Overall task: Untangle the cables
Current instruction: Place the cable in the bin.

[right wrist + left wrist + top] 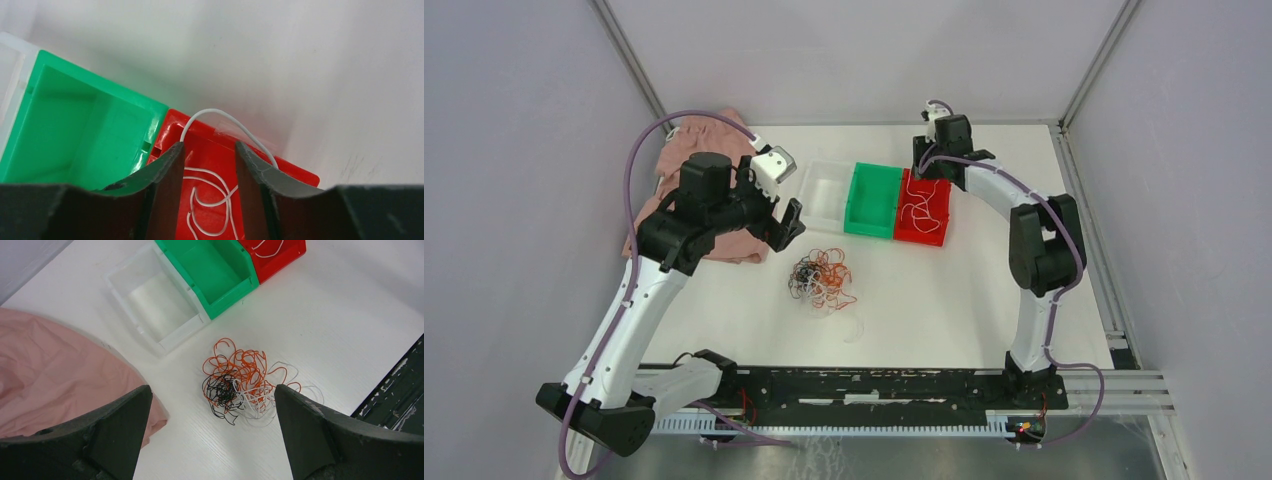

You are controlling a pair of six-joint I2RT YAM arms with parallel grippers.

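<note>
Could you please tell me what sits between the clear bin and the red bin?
The empty green bin stands between the clear bin and the red bin, in one row, as the top view shows.

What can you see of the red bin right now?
The red bin is glossy plastic, rectangular and open-topped. It stands upright on the table, with one side wall against the green bin. A few loose white cables lie inside it, and one of them arcs up over the far rim. The right gripper hangs just above the bin with its jaws apart, gripping nothing that I can see.
</note>
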